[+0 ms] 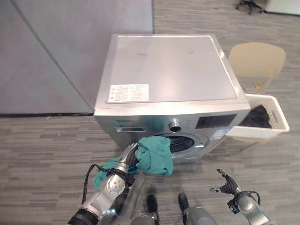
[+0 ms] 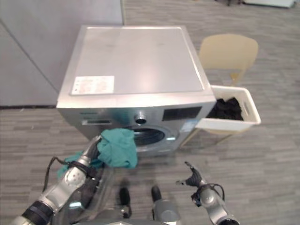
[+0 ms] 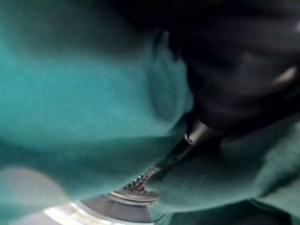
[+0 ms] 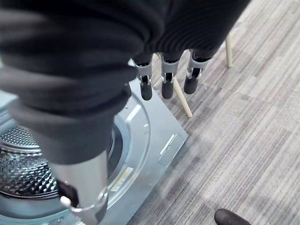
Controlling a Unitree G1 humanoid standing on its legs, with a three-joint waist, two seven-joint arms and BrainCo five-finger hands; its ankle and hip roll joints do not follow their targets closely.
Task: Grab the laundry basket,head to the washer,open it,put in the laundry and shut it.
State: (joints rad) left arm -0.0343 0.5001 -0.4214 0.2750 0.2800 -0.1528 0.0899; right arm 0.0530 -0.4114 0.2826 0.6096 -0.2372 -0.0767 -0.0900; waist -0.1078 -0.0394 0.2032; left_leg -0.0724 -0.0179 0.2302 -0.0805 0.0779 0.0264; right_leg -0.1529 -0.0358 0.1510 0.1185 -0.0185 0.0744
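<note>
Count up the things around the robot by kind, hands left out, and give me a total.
Washer: 1
Teal cloth, held by the left hand at the washer's opening: 1
White laundry basket with dark laundry: 1
Beige chair: 1
Total: 4

The washer [image 1: 168,79] is silver-grey with a white label on top and a dark display panel. The cloth [image 1: 154,154] at its opening is teal. The laundry basket [image 1: 276,129] is white, holding dark clothes. The chair [image 1: 257,61] is pale beige, the floor [image 1: 42,150] grey-striped.
</note>
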